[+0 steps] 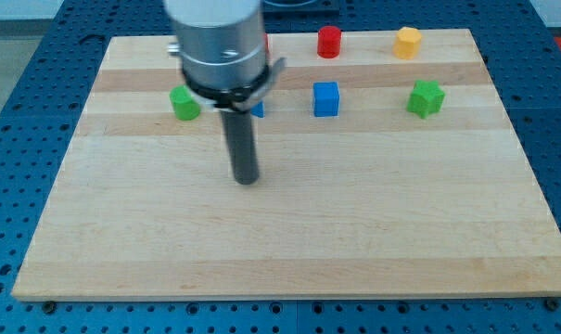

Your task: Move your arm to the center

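My tip (248, 179) rests on the wooden board (289, 241), a little left of its middle. A green block (184, 103) lies up and to the left of the tip. A blue cube (325, 98) lies up and to the right. A second blue block (258, 109) peeks out behind the rod, mostly hidden. A red cylinder (329, 42) and a yellow block (407, 43) sit near the view's top edge. A green star-like block (427, 97) is at the right. The tip touches no block.
The arm's silver body (217, 42) hides part of the board's top left area, with a sliver of red (267, 43) at its right side. A blue perforated table (20, 111) surrounds the board.
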Controlling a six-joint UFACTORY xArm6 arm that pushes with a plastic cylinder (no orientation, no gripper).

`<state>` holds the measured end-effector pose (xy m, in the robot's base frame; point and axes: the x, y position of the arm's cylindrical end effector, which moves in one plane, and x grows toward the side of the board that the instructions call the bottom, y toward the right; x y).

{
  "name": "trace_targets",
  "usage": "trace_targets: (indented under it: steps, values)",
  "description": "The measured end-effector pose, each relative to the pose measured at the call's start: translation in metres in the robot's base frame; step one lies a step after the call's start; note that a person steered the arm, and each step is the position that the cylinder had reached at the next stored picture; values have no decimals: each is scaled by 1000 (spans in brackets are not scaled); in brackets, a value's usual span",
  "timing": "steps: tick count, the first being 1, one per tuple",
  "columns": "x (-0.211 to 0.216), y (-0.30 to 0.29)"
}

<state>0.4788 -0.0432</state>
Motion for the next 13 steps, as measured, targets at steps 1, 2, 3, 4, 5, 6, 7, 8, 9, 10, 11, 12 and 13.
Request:
trace_targets:
  steps: [1,2,3,4,5,6,7,8,9,10,11,12,13]
  values:
    - [-2,38]
    - [-22,64]
    - [-38,79]
    - [-42,93]
    - [-49,96]
    - [-55,96]
    - [-59,95]
    - [-63,90]
    - [-67,83]
    - [-68,84]
    - [-68,84]
    - [-68,84]
    - [-71,84]
